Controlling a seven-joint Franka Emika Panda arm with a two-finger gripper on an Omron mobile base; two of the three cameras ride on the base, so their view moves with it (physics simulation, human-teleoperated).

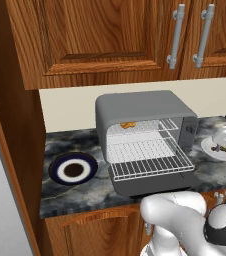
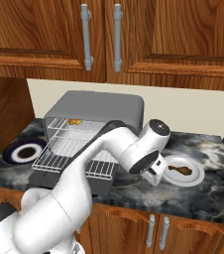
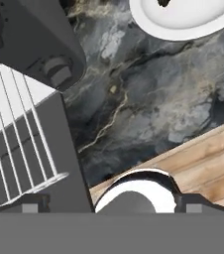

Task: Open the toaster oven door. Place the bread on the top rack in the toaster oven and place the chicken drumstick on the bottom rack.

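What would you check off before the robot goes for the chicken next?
1. Toaster oven door folded down flat: ok.
2. Bread lying on the top rack, at the back left: ok.
3. Bottom rack pulled out over the door with nothing on it: ok.
4. Chicken drumstick lying on the white plate right of the toaster oven: ok.
5. Claw open and holding nothing: ok; its two tips stand far apart.
6. Claw lined up over the drumstick: not ok; the hand view looks at the marble counter between oven and plate.
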